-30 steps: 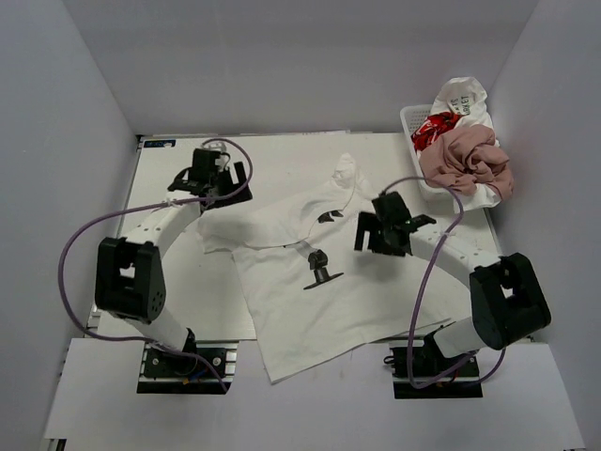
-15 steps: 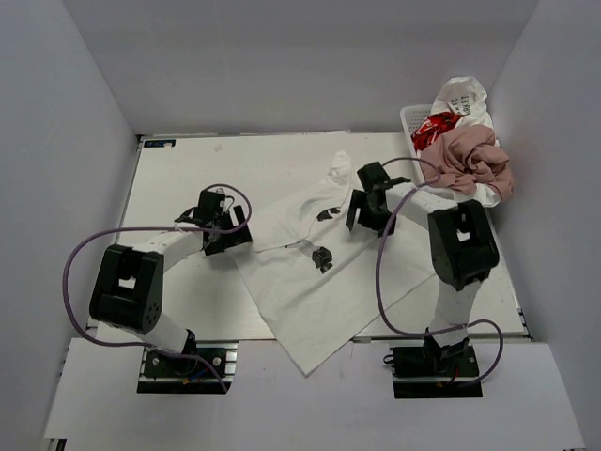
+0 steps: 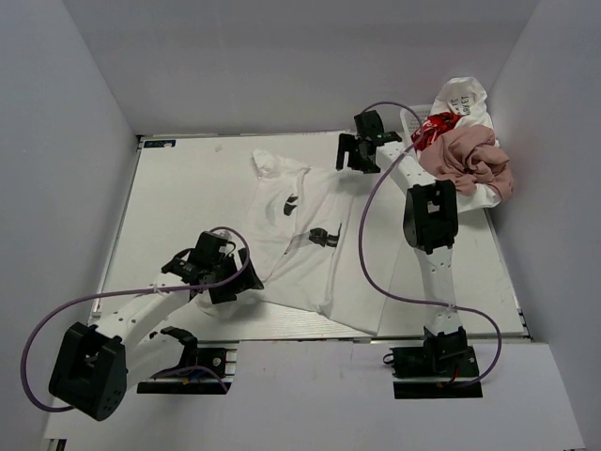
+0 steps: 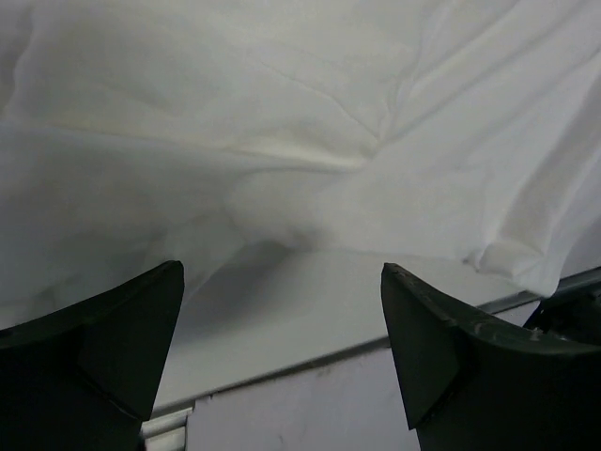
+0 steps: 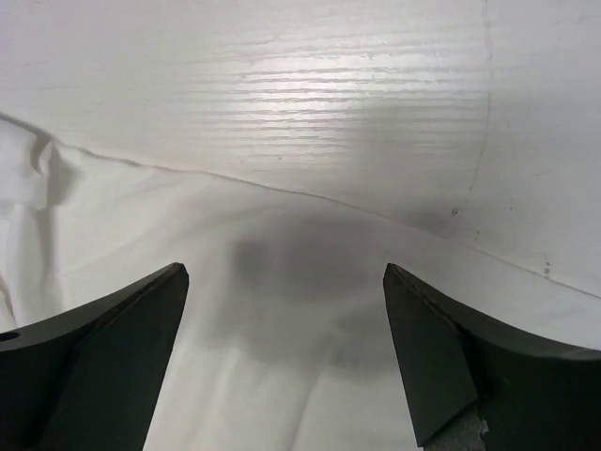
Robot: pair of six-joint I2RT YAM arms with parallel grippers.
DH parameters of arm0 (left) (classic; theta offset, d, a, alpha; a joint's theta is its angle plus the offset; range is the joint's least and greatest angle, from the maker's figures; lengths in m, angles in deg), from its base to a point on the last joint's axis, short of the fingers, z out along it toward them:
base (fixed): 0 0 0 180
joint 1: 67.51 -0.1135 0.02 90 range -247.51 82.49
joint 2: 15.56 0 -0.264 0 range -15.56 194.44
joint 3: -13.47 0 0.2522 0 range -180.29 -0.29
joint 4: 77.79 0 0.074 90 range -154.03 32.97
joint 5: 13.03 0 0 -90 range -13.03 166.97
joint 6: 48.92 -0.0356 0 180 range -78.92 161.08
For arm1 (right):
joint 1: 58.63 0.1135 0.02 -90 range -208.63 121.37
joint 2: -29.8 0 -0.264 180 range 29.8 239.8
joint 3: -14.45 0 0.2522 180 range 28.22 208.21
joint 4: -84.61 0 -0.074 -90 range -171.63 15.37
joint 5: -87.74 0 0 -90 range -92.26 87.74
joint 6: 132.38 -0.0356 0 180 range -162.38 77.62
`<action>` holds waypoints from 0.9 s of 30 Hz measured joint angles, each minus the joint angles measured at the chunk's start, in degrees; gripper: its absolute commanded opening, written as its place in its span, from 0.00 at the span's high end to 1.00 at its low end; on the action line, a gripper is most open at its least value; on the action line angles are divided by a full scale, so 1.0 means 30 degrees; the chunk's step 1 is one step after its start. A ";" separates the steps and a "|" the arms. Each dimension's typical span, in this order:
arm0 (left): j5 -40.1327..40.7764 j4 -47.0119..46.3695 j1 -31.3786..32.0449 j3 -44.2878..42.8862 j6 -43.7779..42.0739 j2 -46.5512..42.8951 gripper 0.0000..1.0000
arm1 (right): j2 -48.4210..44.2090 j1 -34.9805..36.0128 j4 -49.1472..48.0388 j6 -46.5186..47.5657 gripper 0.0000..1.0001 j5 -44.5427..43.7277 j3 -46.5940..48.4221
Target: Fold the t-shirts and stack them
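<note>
Lying on the table [image 3: 178,197]: a white t-shirt [image 3: 305,258] with small black front marks is spread out, wrinkled, across the middle, and one corner reaches the near right edge.
Left gripper [image 3: 225,274]: it is held low at the shirt's near left edge, over cloth and the table's near rim.
Left jaws: they are set wide, and nothing is held between them.
Right gripper [image 3: 356,153]: it is held at the shirt's far right edge, over cloth and bare table.
Right jaws: they are set wide and empty (contact with the cloth cannot be told).
Basket [image 3: 409,116]: it is set at the far right corner and heaped with a dusty pink tee [image 3: 468,160], a tee with red print [image 3: 432,128] and a tee with black lettering [image 3: 462,96].
</note>
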 measured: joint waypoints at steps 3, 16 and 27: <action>0.0765 0.2069 0.0736 -0.1938 -0.0117 0.0226 0.05 | -0.1603 0.0270 -0.0284 0.1144 0.10 -0.0117 -0.1180; 0.5355 0.2506 0.1756 -1.3974 -0.3796 1.1111 0.16 | -1.4258 0.2659 -0.2565 -0.1792 0.10 -0.0386 -2.0422; 0.4641 0.2390 0.2710 -1.6560 -0.7839 1.5686 0.19 | -1.4353 0.2623 -0.4393 -0.2681 0.11 0.0219 -2.2454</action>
